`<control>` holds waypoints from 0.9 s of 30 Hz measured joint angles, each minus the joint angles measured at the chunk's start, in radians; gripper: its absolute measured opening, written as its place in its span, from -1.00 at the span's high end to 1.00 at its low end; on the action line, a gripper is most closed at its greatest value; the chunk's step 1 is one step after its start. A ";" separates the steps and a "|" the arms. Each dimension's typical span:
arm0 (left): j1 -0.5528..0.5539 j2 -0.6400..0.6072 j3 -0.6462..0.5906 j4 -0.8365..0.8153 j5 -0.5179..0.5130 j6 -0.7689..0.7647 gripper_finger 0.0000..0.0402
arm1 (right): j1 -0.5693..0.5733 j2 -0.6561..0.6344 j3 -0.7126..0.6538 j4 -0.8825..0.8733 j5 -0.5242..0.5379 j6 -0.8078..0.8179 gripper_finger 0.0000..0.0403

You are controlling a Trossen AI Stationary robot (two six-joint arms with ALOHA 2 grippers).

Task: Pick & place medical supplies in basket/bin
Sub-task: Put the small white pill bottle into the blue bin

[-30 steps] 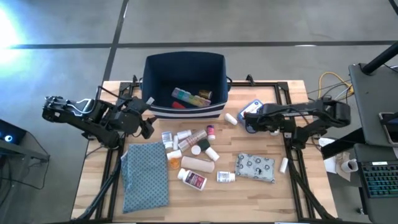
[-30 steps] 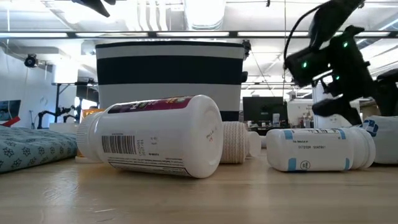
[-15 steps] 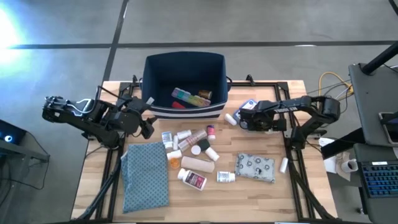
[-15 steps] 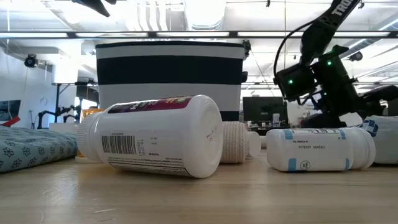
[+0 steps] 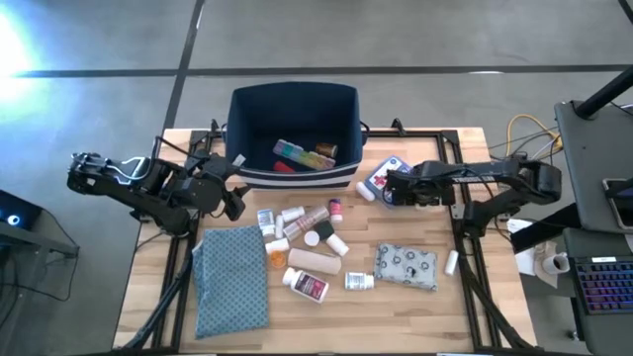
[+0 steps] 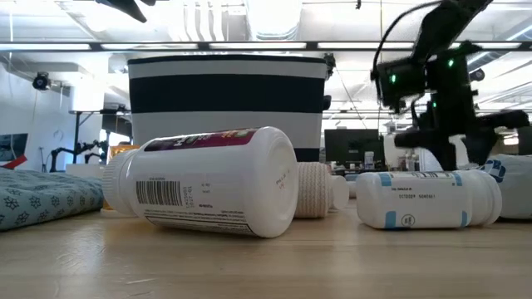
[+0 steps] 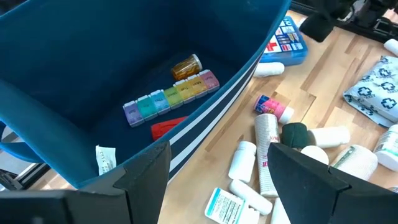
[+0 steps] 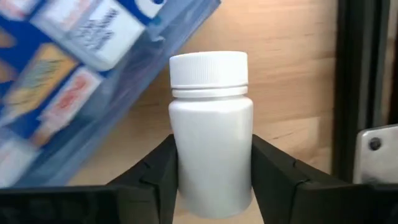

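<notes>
Nearest the front edge of the table (image 5: 465, 326): teal dotted cloth (image 5: 232, 282) flat on the L side, grey patterned pouch (image 5: 406, 267) on the R, and btwn them a scatter of white pill bottles (image 5: 307, 286) lying on their sides w/ a tan bandage roll (image 5: 315, 262). In the low view one big white bottle (image 6: 208, 192) w/ a barcode label lies closest, another w/ blue trim (image 6: 424, 199) to its R.

Mid table: more small bottles and tubes clustered just in front of the bin. Left gripper (image 5: 235, 203) hangs over the table's L edge, beside the bin's front L corner; fingers (image 7: 146, 168) part-open, nothing btwn them, well above the clutter.

Right gripper (image 5: 388, 185) is R of the bin's front corner, fingers (image 8: 158, 171) clamped on both sides of a small white bottle (image 8: 211, 134), cap pointing away from the wrist. Can't tell from overhead if the bottle is off the table or not. Blue-white red-cross box (image 5: 381, 174) lies just beside that gripper, partly under it in the high view.

Farthest: navy bin (image 5: 242, 104) at the table's back edge, white stripes across its front wall. Inside it: rainbow pill organizer (image 7: 171, 98), a small amber bottle (image 7: 186, 66) next to it, a red tube (image 7: 169, 128) by the front wall.
</notes>
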 joint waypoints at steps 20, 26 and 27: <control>0.000 0.011 0.000 0.015 -0.002 -0.009 -0.23 | -0.020 -0.075 0.622 0.508 0.230 -0.547 0.20; 0.000 0.029 -0.001 0.027 -0.001 -0.009 -0.23 | -0.094 0.206 0.881 0.462 -0.033 -0.699 0.20; 0.000 0.032 -0.001 0.026 -0.001 -0.009 -0.23 | -0.094 0.249 0.929 0.430 -0.029 -0.734 0.20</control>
